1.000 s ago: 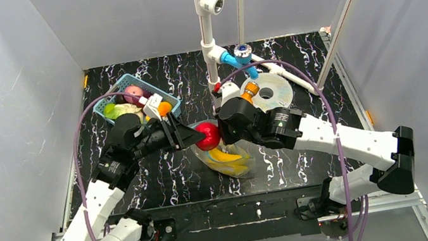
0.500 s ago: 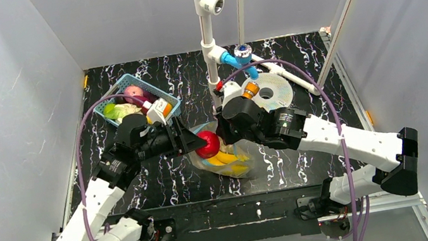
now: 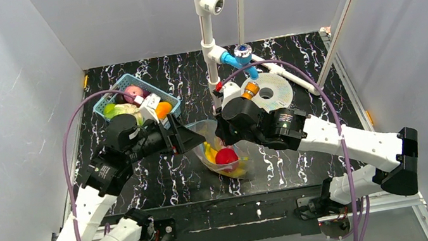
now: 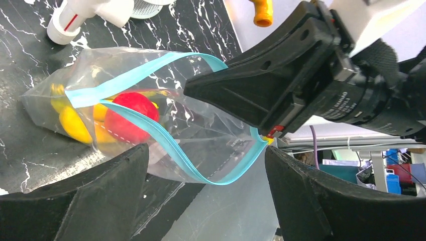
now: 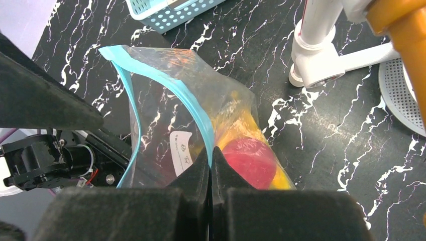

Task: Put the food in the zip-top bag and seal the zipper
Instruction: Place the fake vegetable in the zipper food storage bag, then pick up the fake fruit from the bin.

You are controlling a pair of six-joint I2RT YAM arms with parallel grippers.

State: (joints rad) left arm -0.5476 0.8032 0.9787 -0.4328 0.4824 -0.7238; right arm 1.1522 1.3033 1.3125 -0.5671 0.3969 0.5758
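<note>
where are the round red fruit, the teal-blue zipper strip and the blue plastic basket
round red fruit [image 3: 226, 156]: top view, its middle
teal-blue zipper strip [image 4: 85, 95]: left wrist view, upper lip
blue plastic basket [image 3: 128, 77]: top view, far corner

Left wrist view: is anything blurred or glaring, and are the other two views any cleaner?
Left wrist: the left gripper is dark and soft up close, while the zip-top bag and zipper are sharp. Right wrist: the right gripper is blurred at the bottom edge, and the bag's white label is crisp. Top external: the light is even and the focus sharp, though the bag shows small.
</note>
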